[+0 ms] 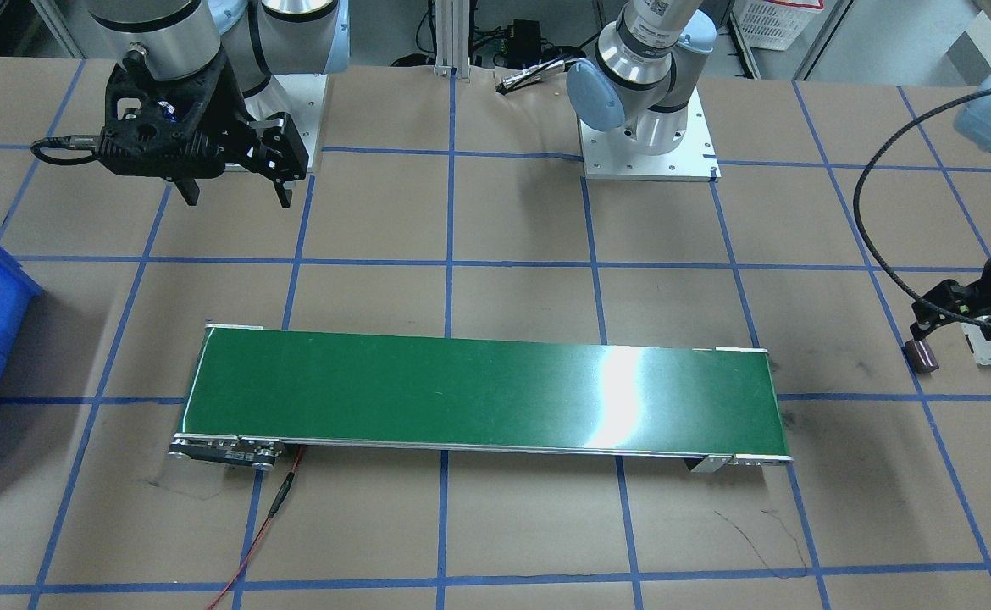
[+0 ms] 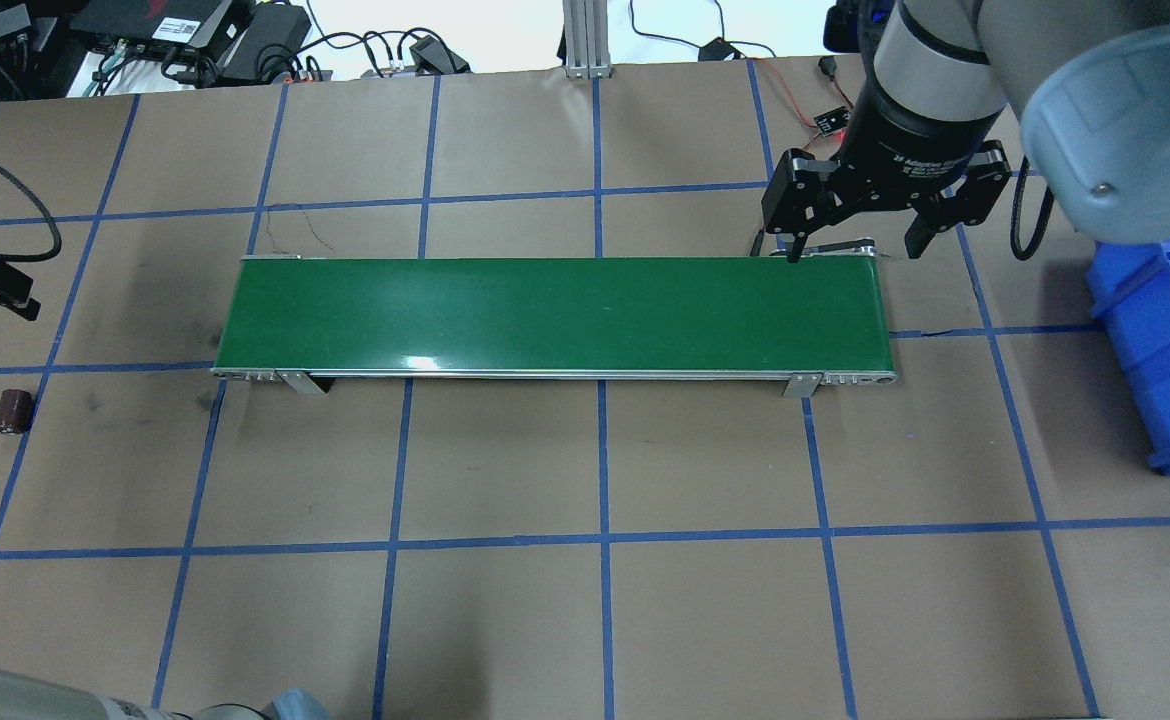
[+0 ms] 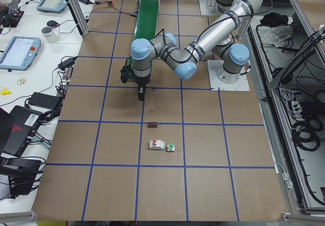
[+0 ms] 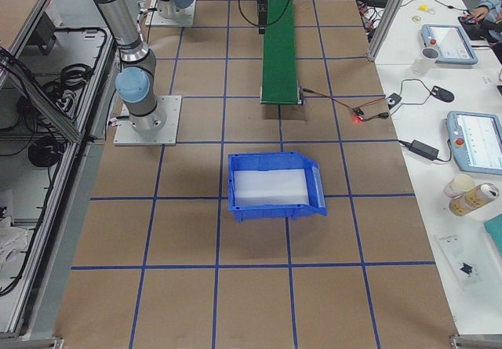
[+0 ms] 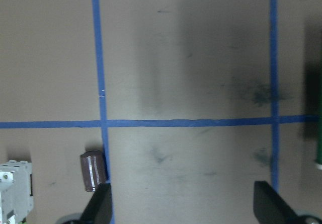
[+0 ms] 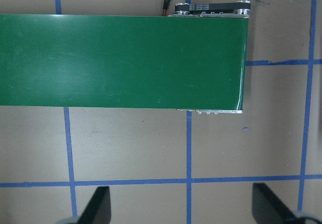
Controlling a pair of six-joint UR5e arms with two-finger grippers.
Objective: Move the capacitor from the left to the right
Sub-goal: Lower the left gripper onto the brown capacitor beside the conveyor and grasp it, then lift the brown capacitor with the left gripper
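The capacitor (image 5: 92, 170) is a small dark brown cylinder lying on its side on the brown table, by a blue tape line. It also shows in the overhead view (image 2: 13, 411) and the front view (image 1: 921, 356). My left gripper (image 5: 183, 204) is open and empty. It hovers between the capacitor and the belt's left end, well above the table. My right gripper (image 2: 853, 252) is open and empty above the near edge of the green conveyor belt's (image 2: 555, 315) right end.
A white breaker with a red switch (image 3: 156, 144) and a green-topped button (image 3: 171, 147) lie just beyond the capacitor. A blue bin (image 2: 1165, 350) stands past the belt's right end. A red wire (image 1: 275, 508) runs from the belt's motor end.
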